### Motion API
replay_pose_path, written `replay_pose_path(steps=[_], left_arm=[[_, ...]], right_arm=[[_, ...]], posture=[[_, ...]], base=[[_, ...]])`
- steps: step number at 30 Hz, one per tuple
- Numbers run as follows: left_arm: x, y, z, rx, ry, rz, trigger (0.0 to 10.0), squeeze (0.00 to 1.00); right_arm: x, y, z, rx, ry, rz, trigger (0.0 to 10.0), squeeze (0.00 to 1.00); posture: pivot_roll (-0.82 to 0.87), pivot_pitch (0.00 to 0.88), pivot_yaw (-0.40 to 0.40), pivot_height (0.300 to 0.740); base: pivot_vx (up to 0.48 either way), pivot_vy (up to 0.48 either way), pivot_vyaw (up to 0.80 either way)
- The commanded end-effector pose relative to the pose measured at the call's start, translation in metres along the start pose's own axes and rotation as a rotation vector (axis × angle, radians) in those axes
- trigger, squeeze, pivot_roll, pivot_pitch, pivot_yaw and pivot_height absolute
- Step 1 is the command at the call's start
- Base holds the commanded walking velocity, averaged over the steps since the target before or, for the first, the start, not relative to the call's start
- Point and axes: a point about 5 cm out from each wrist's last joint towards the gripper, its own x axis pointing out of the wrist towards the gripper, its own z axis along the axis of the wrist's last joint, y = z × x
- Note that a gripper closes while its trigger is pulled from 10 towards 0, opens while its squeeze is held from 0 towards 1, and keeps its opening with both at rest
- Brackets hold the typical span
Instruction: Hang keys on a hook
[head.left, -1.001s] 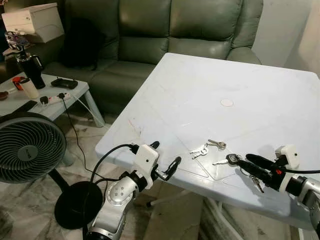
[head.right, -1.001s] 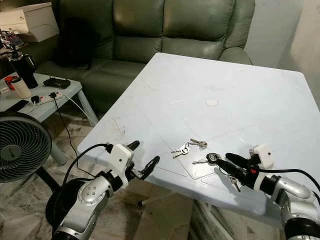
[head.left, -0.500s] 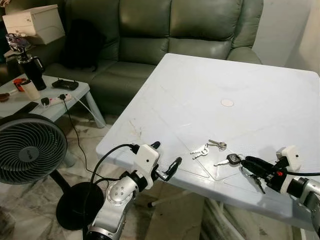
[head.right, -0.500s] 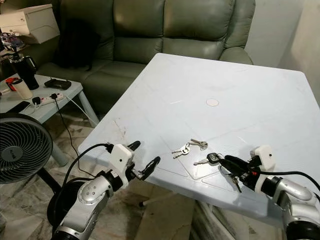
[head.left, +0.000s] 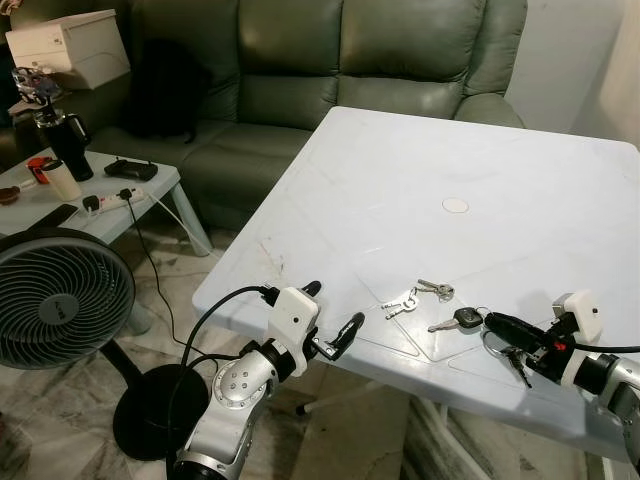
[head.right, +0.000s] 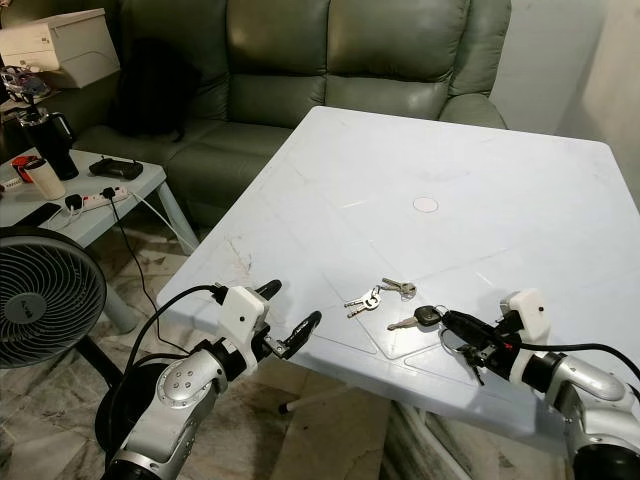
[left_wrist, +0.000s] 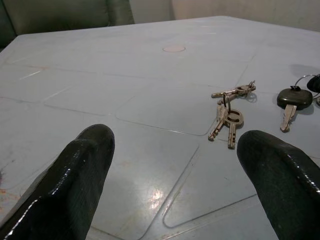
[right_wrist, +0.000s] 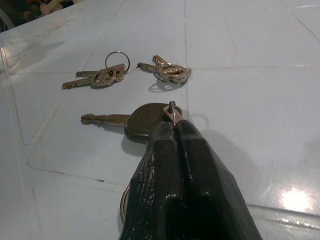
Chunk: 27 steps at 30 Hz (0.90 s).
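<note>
The right pincer (right_wrist: 172, 131) is clenched on the ring of the black-headed key (head.right: 427, 316) lying on the table (head.left: 420, 160) near its front edge. The small silver keys (head.left: 415, 296) rest just beside it. The left pincer (head.left: 330, 320) hangs released over the table top near its front-left corner.

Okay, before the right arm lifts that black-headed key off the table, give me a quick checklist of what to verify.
1. Right tool shut on the black-headed key's metal ring: ok.
2. Black-headed key off the white plastic table: not ok, it lies flat.
3. Small silver key bunch apart from the gripped key: ok.
4. Left tool open, apart from the keys: ok.
5. Hook located: cannot tell.
</note>
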Motion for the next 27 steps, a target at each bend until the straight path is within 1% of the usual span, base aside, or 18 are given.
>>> replay_pose_path(steps=[1,5,6,7,10,11,13,14,15,16,18,21,22,25,26,27], left_arm=[[0.0,0.004,0.001,0.015,0.008,0.006,10.0,0.0],[0.0,0.005,0.002,0.017,0.007,0.007,10.0,0.0],[0.0,0.006,0.002,0.017,0.007,0.008,10.0,0.0],[0.0,0.008,0.002,0.016,0.005,0.018,10.0,0.0],[0.001,0.012,0.004,0.008,-0.01,0.04,10.0,0.0],[0.001,0.012,0.004,0.008,-0.01,0.04,10.0,0.0],[0.002,0.017,0.007,0.016,-0.019,0.056,10.0,0.0],[0.002,0.017,0.007,0.016,-0.019,0.056,10.0,0.0],[0.002,0.018,0.009,0.025,-0.023,0.058,10.0,0.0],[0.003,0.024,0.011,0.019,-0.03,0.09,10.0,0.0],[0.003,0.029,0.012,0.013,-0.038,0.113,10.0,0.0],[0.002,0.037,0.017,0.019,-0.059,0.145,10.0,0.0],[0.002,0.042,0.02,0.017,-0.073,0.164,10.0,0.0],[0.002,0.053,0.027,0.002,-0.095,0.21,10.0,0.0],[0.002,0.058,0.031,-0.014,-0.109,0.233,10.0,0.0],[0.001,0.063,0.034,-0.022,-0.121,0.251,10.0,0.0]], right_arm=[[0.0,0.0,0.002,-0.004,-0.011,-0.004,0.0,0.0],[0.003,0.002,0.004,0.006,-0.047,-0.013,0.0,0.0],[0.005,0.003,0.005,0.006,-0.063,-0.022,1.6,0.0],[0.009,0.003,0.009,0.036,-0.12,-0.044,10.0,0.0],[0.017,0.004,0.015,0.056,-0.212,-0.104,10.0,0.0],[0.017,0.004,0.015,0.056,-0.212,-0.104,10.0,0.0],[0.03,0.009,0.021,0.056,-0.318,-0.167,10.0,0.0],[0.03,0.009,0.021,0.056,-0.318,-0.167,10.0,0.0],[0.033,0.012,0.022,0.065,-0.338,-0.171,10.0,0.0],[0.043,0.017,0.025,0.082,-0.385,-0.21,10.0,0.0],[0.051,0.023,0.027,0.09,-0.411,-0.225,10.0,0.0],[0.061,0.027,0.028,0.082,-0.413,-0.304,10.0,0.0],[0.065,0.029,0.03,0.086,-0.422,-0.328,10.0,0.0],[0.069,0.031,0.037,0.083,-0.452,-0.385,10.0,0.0],[0.071,0.032,0.04,0.091,-0.463,-0.397,10.0,0.0],[0.072,0.035,0.043,0.081,-0.467,-0.399,10.0,0.0]], posture=[[-0.08,0.0,0.066,0.74],[-0.07,0.0,0.068,0.74],[-0.07,0.0,0.068,0.74],[-0.07,0.0,0.062,0.74],[-0.06,0.0,0.058,0.74],[-0.06,0.0,0.058,0.74],[-0.05,0.0,0.053,0.74],[-0.05,0.0,0.053,0.74],[-0.05,0.0,0.048,0.74],[-0.05,0.0,0.045,0.74],[-0.04,0.0,0.041,0.74],[-0.04,0.0,0.034,0.74],[-0.03,0.0,0.028,0.74],[-0.03,0.0,0.025,0.74],[-0.03,0.0,0.024,0.74],[-0.03,0.0,0.023,0.74]], base=[[0.0,0.0,0.0],[0.0,0.0,0.0],[0.0,0.0,0.0],[0.0,0.0,0.0],[0.0,0.0,0.0],[0.0,0.0,0.0],[0.0,0.0,0.0],[0.0,0.0,0.0],[0.0,0.0,0.0],[0.0,0.0,0.0],[0.0,0.0,0.0],[0.0,0.0,0.0],[0.0,0.0,0.0],[0.0,0.0,0.0],[0.0,0.0,0.0],[0.0,0.0,0.0]])
